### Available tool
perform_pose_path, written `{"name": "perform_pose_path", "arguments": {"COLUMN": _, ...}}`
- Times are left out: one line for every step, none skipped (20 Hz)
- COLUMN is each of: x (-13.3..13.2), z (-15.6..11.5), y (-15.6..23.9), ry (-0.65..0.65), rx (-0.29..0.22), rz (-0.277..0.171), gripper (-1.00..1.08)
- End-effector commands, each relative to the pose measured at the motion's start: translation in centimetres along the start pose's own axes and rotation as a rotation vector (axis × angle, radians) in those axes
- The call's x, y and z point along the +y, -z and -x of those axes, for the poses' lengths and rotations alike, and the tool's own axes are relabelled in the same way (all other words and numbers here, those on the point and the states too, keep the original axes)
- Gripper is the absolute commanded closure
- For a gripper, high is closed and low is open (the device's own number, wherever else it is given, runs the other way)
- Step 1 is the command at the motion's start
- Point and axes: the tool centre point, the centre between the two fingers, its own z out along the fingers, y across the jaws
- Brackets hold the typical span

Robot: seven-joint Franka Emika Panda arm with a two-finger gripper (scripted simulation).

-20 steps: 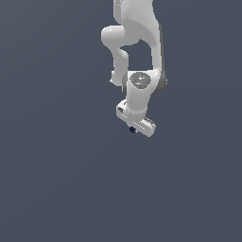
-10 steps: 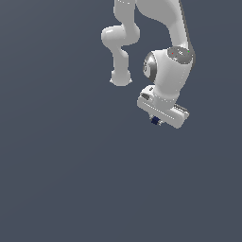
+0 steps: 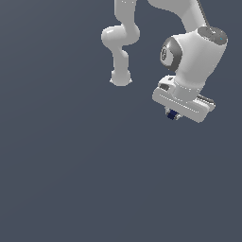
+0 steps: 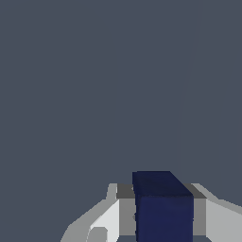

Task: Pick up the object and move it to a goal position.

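Observation:
The tiny dark navy-blue cube (image 3: 172, 115) sits between the fingers of my white gripper (image 3: 173, 115) at the exterior view's upper right, held in the air above the grey floor. Only a small blue patch of it shows under the gripper's body there. In the wrist view the cube (image 4: 163, 205) fills the space between the two fingertips (image 4: 108, 218), and the gripper (image 4: 163, 217) is shut on it.
The white arm (image 3: 194, 52) rises from its base (image 3: 121, 78) at the top middle of the exterior view. A flat grey floor (image 3: 71, 179) spreads below, with no other object in view.
The gripper with the cube has moved toward the exterior view's right and looks larger in the frame. The cube stays held in the fingers.

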Motion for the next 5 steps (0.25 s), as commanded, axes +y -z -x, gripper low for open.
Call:
{"name": "perform_pose_path", "arguments": {"x": -0.55, "z": 0.27, "y": 0.52, "ry": -0.001, "rx": 0.0, "rz": 0.001, "gripper": 1.08}}
{"name": "perform_pose_path", "arguments": {"x": -0.68, "z": 0.33, "y": 0.64, "ry": -0.001, "rx": -0.001, "rz": 0.001, "gripper": 1.08}}
{"name": "perform_pose_path", "arguments": {"x": -0.77, "z": 0.38, "y": 0.71, "ry": -0.001, "rx": -0.001, "rz": 0.001, "gripper": 1.08}}
{"name": "perform_pose_path", "arguments": {"x": -0.83, "z": 0.4, "y": 0.76, "ry": -0.001, "rx": -0.001, "rz": 0.001, "gripper": 1.08}}
{"name": "perform_pose_path", "arguments": {"x": -0.85, "z": 0.41, "y": 0.77, "ry": -0.001, "rx": -0.001, "rz": 0.001, "gripper": 1.08}}
